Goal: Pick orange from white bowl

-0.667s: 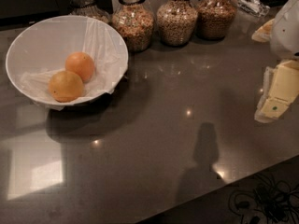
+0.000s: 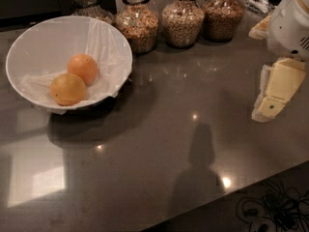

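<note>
The end effector (image 2: pixel 268 106) has edged slightly to the left at the right side of the view, while the fruit and bowl have stayed put; the orange (image 2: pixel 83 67) lies inside the white bowl (image 2: pixel 29 40), on its crinkled white lining (image 2: pixel 110 45), touching a paler yellow-orange fruit (image 2: pixel 67 89) just in front of it; the bowl stands at the far left of the desk (image 2: pixel 169 144), with glass jars of grains (image 2: pixel 182 18) in a row behind; the end effector hangs over the desk, well apart from the bowl; whether it is open or closed I cannot tell.
</note>
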